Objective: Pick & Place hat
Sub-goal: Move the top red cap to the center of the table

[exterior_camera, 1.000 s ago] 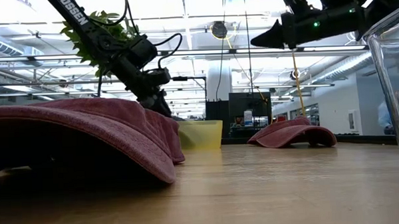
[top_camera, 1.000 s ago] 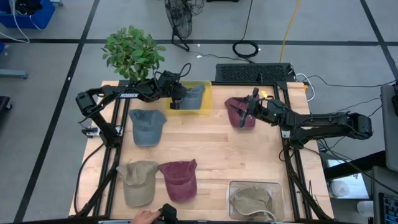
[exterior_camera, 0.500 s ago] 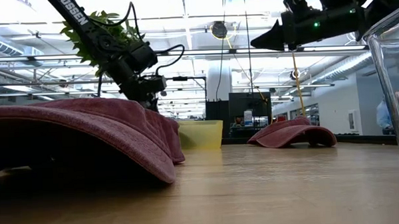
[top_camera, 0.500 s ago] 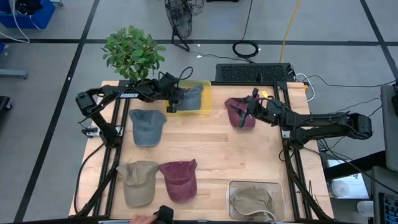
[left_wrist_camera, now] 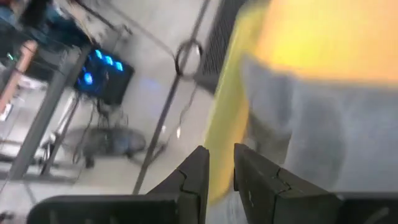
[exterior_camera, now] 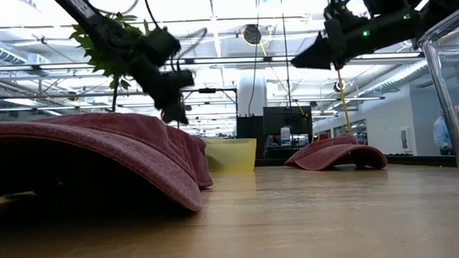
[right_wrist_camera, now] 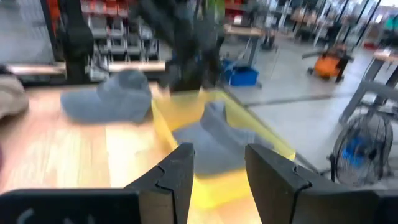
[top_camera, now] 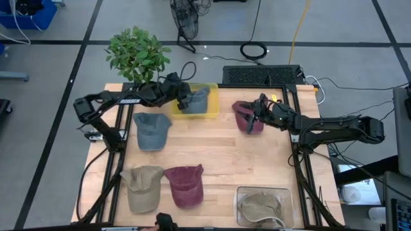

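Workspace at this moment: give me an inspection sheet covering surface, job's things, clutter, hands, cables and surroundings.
Surface: wooden table.
Job's things: grey hat in yellow bin; blue-grey hat, tan hat, two maroon hats on the table; one hat in clear bin.
Clutter: nothing seen.
Hands: left hand at the yellow bin, narrowly open; right hand above the far maroon hat, open.
Cables: coil on floor.
Surroundings: plant, fan.

Grey tiled floor (top_camera: 51, 77) with dark seam lines surrounds the light wooden table (top_camera: 225, 160). Green leafy potted plant (top_camera: 136, 54) at the table's far left corner. Black floor fan (top_camera: 186, 22) and coiled black cable (top_camera: 255, 49) beyond. Bright ceiling strip lights (exterior_camera: 233, 6) overhead.
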